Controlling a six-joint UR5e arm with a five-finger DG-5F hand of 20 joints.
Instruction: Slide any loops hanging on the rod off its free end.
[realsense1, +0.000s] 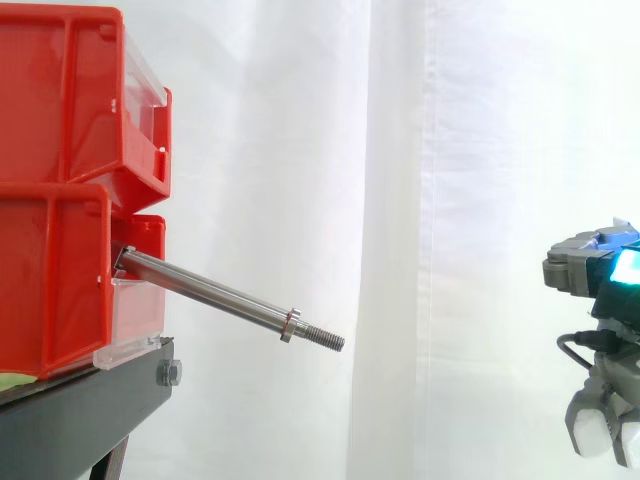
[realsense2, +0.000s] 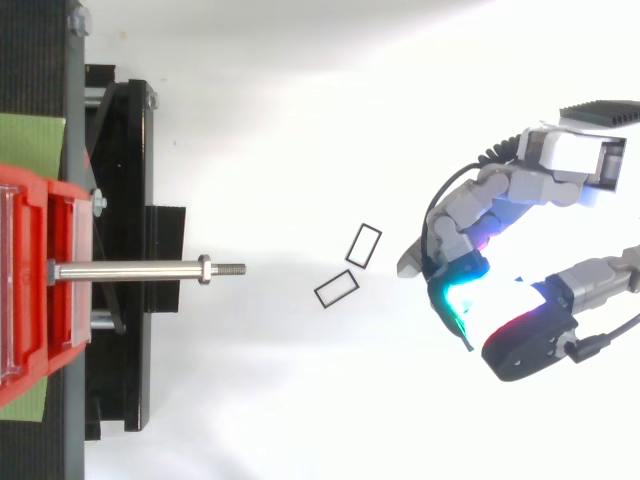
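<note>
A bare steel rod (realsense1: 220, 295) sticks out of the lower red bin (realsense1: 50, 280) and slopes slightly down to the right. A collar (realsense1: 290, 325) sits just before its threaded free end, and nothing hangs on the rod (realsense2: 130, 270). Two small black rectangular loops (realsense2: 353, 242) (realsense2: 332, 282) lie on the white floor, a short way beyond the rod's tip. My hand (realsense2: 470, 215) is to the right of the loops and well away from the rod. Its fingers are loosely spread and hold nothing. In the side view the hand (realsense1: 600, 270) is at the right edge, about level with the rod's tip.
Two red bins are stacked on a black stand (realsense1: 80, 420) at the left, the upper bin (realsense1: 70, 100) overhanging the rod's root. A white curtain hangs behind. Open white floor lies between the stand (realsense2: 120, 200) and the hand.
</note>
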